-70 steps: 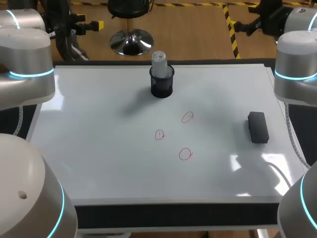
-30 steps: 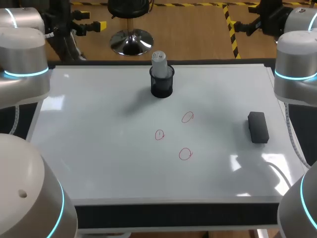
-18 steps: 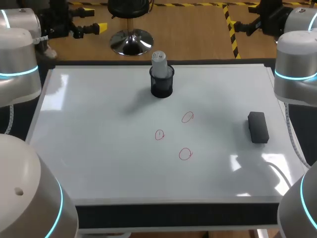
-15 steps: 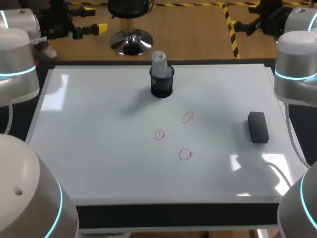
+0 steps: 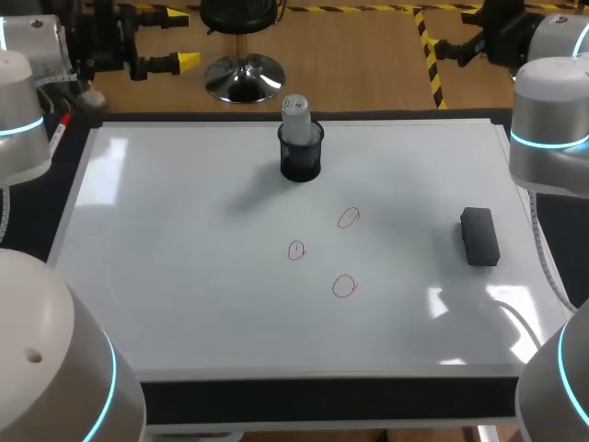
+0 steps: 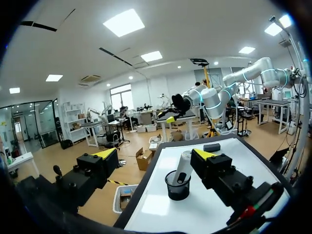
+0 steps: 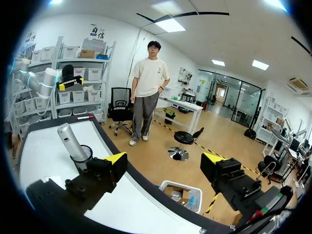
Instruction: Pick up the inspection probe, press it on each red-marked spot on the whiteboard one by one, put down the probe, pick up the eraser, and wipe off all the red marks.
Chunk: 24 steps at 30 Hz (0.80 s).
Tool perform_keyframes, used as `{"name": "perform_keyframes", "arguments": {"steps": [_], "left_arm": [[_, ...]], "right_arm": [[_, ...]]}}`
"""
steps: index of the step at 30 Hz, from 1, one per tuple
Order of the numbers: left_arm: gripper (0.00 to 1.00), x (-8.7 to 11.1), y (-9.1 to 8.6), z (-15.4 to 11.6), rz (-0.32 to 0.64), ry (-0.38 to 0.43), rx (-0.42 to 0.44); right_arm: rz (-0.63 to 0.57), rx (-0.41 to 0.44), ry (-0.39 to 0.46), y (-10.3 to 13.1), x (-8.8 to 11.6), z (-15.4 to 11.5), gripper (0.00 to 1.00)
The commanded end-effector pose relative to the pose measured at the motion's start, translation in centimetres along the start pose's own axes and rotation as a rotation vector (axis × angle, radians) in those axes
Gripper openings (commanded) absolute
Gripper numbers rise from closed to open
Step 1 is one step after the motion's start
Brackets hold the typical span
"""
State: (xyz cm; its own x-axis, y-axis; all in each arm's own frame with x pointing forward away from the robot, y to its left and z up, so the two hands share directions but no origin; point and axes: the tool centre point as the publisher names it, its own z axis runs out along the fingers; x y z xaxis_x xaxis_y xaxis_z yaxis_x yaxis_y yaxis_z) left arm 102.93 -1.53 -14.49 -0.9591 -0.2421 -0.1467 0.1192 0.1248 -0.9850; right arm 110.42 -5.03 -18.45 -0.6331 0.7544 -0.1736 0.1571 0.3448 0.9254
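**Nothing lifted yet: probe in its cup, three marks untouched**

Head view: the whiteboard (image 5: 184, 276) carries all the task's things. The probe (image 5: 294, 110) stands in a dark cup (image 5: 301, 161) near the board's far edge, about midway across. Nearer to me are three red circles: the far mark (image 5: 348, 217), the middle mark (image 5: 295, 250) and the near mark (image 5: 343, 286), all whole. The eraser (image 5: 479, 237) lies flat toward my right side, well apart from the marks. My left jaws hang past the board's far left corner, spread wide and gripping nothing. My right jaws sit past the far right corner (their tips hardly show from here).

Left wrist view: my left jaws are released, with empty air between the two yellow tips. Ahead of them, in line with the gap, the probe (image 6: 184, 165) leans in its cup (image 6: 178, 186). The eraser (image 6: 211, 146) lies farther along the board, beyond them.

Right wrist view: my right jaws are also released and empty. The probe (image 7: 69, 138) and its cup (image 7: 86, 155) stand on the whiteboard (image 7: 44, 156), ahead and off beside one finger, not between the two.

My judgement: the task is at its very start. The probe is not yet picked up and no mark looks pressed. Setting the probe down, taking the eraser and wiping the marks are all to come.
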Motion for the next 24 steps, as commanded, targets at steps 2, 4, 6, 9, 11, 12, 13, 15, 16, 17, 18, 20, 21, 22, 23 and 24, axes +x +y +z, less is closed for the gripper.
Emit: {"name": "perform_keyframes", "arguments": {"steps": [2,4,6,9,11,12,13,15,16,17,18,20,21,22,23,24], "left_arm": [[1.00,0.1,0.1,-0.1,0.019,0.114,-0.001],[1.00,0.5,-0.2,-0.1,0.035,0.152,-0.003],[1.00,0.8,-0.4,0.0,0.052,0.192,-0.005],[1.00,1.2,-0.7,0.2,0.069,0.241,-0.002],[1.00,1.5,-0.8,0.3,0.072,0.279,-0.005],[1.00,1.7,-0.8,0.3,0.078,0.298,-0.008],[1.00,1.8,-0.8,0.4,0.076,0.314,-0.010],[1.00,1.9,-0.8,0.4,0.077,0.334,-0.017],[1.00,2.0,-0.7,0.4,0.080,0.351,-0.021],[1.00,2.1,-0.6,0.3,0.081,0.362,-0.025],[1.00,2.2,-0.5,0.4,0.083,0.377,-0.026],[1.00,2.4,-0.3,0.5,0.091,0.400,-0.040],[1.00,2.5,-0.1,0.6,0.095,0.410,-0.045],[1.00,2.6,0.0,0.7,0.094,0.419,-0.039],[1.00,2.7,0.1,0.8,0.096,0.420,-0.038],[1.00,2.8,0.3,1.0,0.102,0.432,-0.041]], "right_arm": [[0.000,0.000,0.000,0.0,0.0,0.0,1.00],[0.000,0.000,0.000,0.0,0.0,0.0,1.00],[0.000,0.000,0.000,0.0,0.0,0.0,1.00],[0.000,0.000,0.000,0.0,0.0,0.0,1.00],[0.000,0.000,0.000,0.0,0.0,0.0,1.00],[0.000,0.000,0.000,0.0,0.0,0.0,1.00],[0.000,0.000,0.000,0.0,0.0,0.0,1.00],[0.000,0.000,0.000,0.0,0.0,0.0,1.00],[0.000,0.000,0.000,0.0,0.0,0.0,1.00],[0.000,0.000,0.000,0.0,0.0,0.0,1.00],[0.000,0.000,0.000,0.0,0.0,0.0,1.00],[0.000,0.000,0.000,0.0,0.0,0.0,1.00],[0.000,0.000,0.000,0.0,0.0,0.0,1.00],[0.000,0.000,0.000,0.0,0.0,0.0,1.00],[0.000,0.000,0.000,0.0,0.0,0.0,1.00],[0.000,0.000,0.000,0.0,0.0,0.0,1.00]]}}
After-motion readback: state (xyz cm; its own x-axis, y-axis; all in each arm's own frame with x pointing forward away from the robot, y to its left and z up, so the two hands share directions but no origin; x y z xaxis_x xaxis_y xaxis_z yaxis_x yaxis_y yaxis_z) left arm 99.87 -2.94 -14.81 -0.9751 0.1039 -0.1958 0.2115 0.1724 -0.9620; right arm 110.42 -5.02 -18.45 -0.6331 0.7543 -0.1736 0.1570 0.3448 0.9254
